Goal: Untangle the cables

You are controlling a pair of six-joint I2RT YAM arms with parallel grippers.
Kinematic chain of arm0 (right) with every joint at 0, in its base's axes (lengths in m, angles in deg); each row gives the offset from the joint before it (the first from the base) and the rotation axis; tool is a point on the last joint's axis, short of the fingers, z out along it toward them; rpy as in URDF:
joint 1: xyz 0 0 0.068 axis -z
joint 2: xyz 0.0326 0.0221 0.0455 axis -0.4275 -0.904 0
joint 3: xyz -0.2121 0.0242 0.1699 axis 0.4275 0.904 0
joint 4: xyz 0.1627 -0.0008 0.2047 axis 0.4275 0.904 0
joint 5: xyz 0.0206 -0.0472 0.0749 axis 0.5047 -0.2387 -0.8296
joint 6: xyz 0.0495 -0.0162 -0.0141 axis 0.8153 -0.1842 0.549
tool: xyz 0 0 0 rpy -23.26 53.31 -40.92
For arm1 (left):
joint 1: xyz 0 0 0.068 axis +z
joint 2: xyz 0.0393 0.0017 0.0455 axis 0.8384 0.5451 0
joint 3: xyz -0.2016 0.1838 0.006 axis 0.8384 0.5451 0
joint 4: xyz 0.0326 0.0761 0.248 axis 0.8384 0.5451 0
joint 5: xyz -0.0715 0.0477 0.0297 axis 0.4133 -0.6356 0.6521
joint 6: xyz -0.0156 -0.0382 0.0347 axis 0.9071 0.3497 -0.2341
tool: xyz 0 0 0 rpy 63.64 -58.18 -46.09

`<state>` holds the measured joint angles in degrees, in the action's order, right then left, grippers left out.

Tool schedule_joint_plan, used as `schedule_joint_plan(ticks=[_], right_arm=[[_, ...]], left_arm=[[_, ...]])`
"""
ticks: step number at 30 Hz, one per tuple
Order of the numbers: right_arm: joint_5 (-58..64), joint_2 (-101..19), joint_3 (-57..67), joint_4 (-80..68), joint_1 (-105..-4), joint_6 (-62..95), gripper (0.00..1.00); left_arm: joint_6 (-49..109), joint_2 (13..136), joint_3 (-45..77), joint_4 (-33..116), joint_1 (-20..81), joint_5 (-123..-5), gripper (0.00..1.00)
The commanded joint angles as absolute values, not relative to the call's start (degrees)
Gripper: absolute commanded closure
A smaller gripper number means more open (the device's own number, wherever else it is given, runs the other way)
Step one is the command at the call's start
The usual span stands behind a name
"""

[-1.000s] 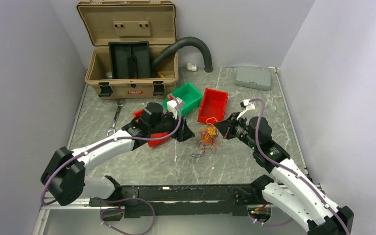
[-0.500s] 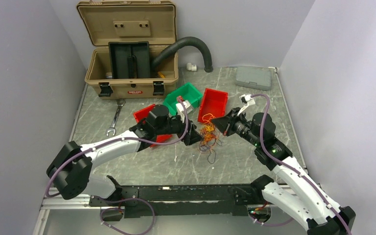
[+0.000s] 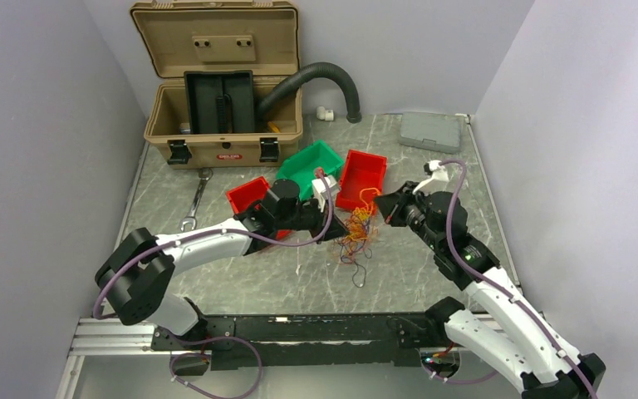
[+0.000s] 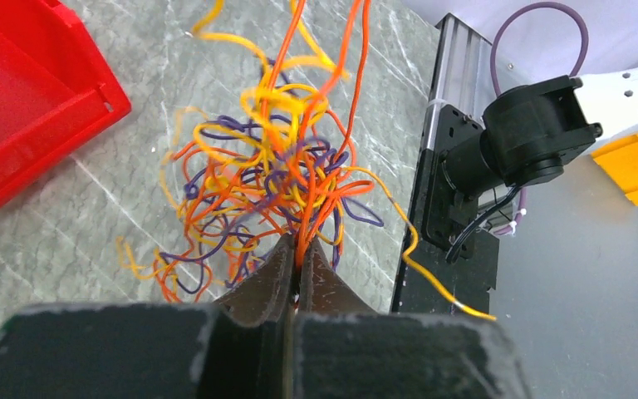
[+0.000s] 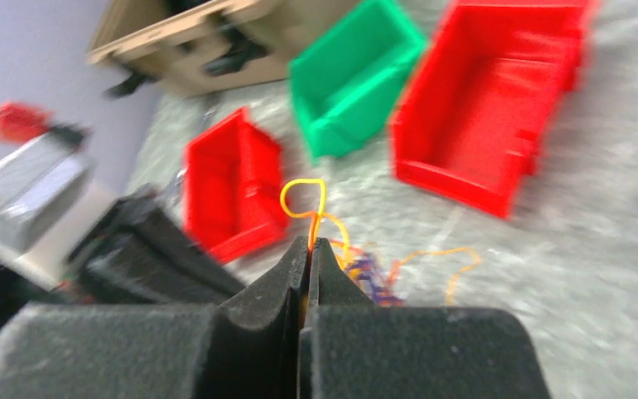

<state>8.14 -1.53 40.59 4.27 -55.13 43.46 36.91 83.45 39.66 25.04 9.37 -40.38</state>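
Cables (image 3: 355, 233): loose tangle of orange, yellow and dark purple strands near the middle of the table (image 3: 241, 274), just on the near side of the large red bin (image 3: 361, 179), strung between the two grippers. A few dark strands trail toward the near edge.

Left gripper (image 3: 341, 229) reaches in from the left. The top view only shows its tip against the tangle, and the grip cannot be read there. The left wrist view settles it: left gripper (image 4: 296, 249) is pinched nearly closed on a bunch of orange strands, with the cables (image 4: 274, 174) fanning out above the tips and one yellow strand running toward the rail (image 4: 432, 166) at the near edge. That view also catches the right arm base (image 4: 532, 133).

Right gripper (image 3: 380, 203) sits at the right of the tangle, beside the large red bin's near right corner, with a yellow strand arcing up to it. The right wrist view is blurred but shows the right gripper (image 5: 309, 243) pressed together on a yellow strand that loops above the tips, the rest of the cables (image 5: 374, 270) lower down behind.

Also in the right wrist view are the green bin (image 5: 353, 79), large red bin (image 5: 482, 108), small red bin (image 5: 233, 187) and toolbox (image 5: 191, 41).

Only the top view shows the wrench (image 3: 193, 204) near the left edge, the grey case (image 3: 429, 131) at the far right corner and the black hose (image 3: 324, 79) along the far edge
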Motion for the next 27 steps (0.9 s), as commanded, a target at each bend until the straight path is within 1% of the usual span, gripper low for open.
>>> schedule_joint_plan(ticks=[1,4,7,11,14,15,16,19,20,21,23,27], right_arm=[[36.7,1.3,37.6,18.0,-55.0,49.4,1.0],[51.6,4.3,38.6,25.9,-54.9,57.0,1.0],[58.0,9.0,40.9,27.6,-54.9,59.2,1.0],[56.7,13.1,43.3,25.3,-54.9,56.9,1.0],[49.8,12.9,43.8,21.7,-54.9,52.2,1.0],[45.9,12.3,43.7,20.1,-54.9,48.5,0.95],[41.5,11.7,43.6,18.2,-54.9,45.5,0.85],[28.3,8.6,43.3,13.3,-54.9,38.6,0.34],[25.2,7.5,43.3,12.5,-54.9,37.3,0.24],[22.2,6.4,43.2,12.0,-54.9,36.3,0.19],[18.4,4.4,43.2,11.6,-54.9,35.2,0.14],[7.1,1.3,45.2,8.0,-54.9,32.6,0.13]], left_arm=[[37.7,79.7,41.6,24.2,12.1,-40.8,1.0],[40.3,77.9,45.7,22.8,17.6,-39.2,1.0],[43.4,76.3,49.6,21.5,22.6,-38.7,1.0],[43.3,74.9,51.4,22.7,25.1,-39.2,1.0],[42.5,74.6,50.5,23.6,25.1,-38.0,1.0],[42.5,74.6,50.1,23.6,25.1,-37.4,1.0],[42.5,74.7,49.6,23.7,25.1,-36.7,1.0],[42.0,75.0,48.0,24.4,24.9,-35.1,1.0],[41.7,75.1,47.6,24.7,24.8,-34.6,1.0],[41.5,75.3,47.2,25.0,24.7,-34.0,1.0],[40.9,75.4,46.5,25.9,24.4,-33.6,1.0],[39.4,75.3,45.9,27.4,23.3,-33.2,1.0]])
